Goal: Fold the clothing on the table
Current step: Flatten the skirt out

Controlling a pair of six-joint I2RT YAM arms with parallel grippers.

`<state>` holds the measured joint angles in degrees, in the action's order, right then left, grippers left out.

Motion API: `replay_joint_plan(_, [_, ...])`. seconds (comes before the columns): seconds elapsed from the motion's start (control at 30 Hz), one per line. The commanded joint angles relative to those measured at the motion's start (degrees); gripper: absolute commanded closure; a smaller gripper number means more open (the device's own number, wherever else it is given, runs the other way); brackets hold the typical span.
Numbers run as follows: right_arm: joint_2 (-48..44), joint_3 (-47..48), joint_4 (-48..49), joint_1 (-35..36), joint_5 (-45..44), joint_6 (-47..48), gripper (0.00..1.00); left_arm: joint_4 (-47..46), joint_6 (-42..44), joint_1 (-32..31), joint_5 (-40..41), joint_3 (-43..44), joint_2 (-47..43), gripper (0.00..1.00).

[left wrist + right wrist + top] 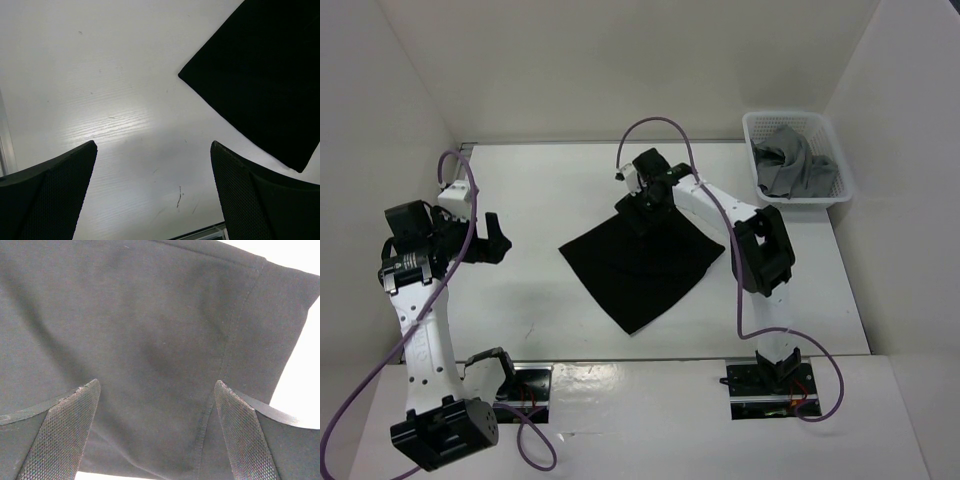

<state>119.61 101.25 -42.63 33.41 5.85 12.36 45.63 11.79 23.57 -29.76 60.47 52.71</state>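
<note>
The clothing (640, 265), a black garment, lies flat on the tabletop (535, 195) as a rough diamond. It sits about midway between the near and far edges and roughly centred from side to side. One corner points at the near edge and one at the far edge.

The right pincer (638, 215) hangs over the far corner of the garment, jaws spread wide and holding nothing. In the right wrist view black fabric fills the space between its fingers (65, 430), with a stitched seam (225, 355) running down toward the right one. Whether the tips touch the cloth cannot be told.

The left pincer (498, 238) is also fully open and empty. It is over bare tabletop, well apart from the garment's left corner (182, 75), which shows at the upper right of its wrist view.

At the far right corner stands a white slotted basket (790, 116) holding a grey garment (795, 165), which is no part of this job.

The step in hand looks like the approach to a grasp, with no fold begun. The next move probably calls for the right pincer to settle onto the far corner and close on the cloth. It would then lift and carry that corner over toward the near one. The left pincer may need to move in on the left corner to keep the edge straight.
</note>
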Motion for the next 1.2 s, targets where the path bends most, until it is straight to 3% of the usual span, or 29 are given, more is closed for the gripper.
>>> replay_joint_plan(0.0, [1.5, -0.1, 1.6, -1.1, -0.8, -2.0, 0.01, -1.7, -0.3, 0.4, 0.0, -0.4, 0.0, 0.00])
replay_joint_plan(0.4, [4.2, -1.3, -2.3, -2.4, -0.8, -3.6, 0.01, -1.7, -0.3, 0.4, 0.5, -0.4, 0.6, 0.00])
replay_joint_plan(0.87, [13.9, 6.6, -4.0, -2.4, -5.0, -5.9, 0.01, -1.7, -0.8, 0.4, 0.5, -0.4, 1.1, 0.00])
replay_joint_plan(1.07, [22.8, 23.0, -11.0, -2.4, -4.4, -2.6, 0.01, -1.7, -0.8, 0.4, 1.0, -0.4, 1.1, 0.00])
replay_joint_plan(1.17, [30.7, 37.3, -18.1, -0.8, -3.8, 1.7, 0.01, -1.7, -0.8, 0.4, 1.0, -0.4, 1.6, 0.00])
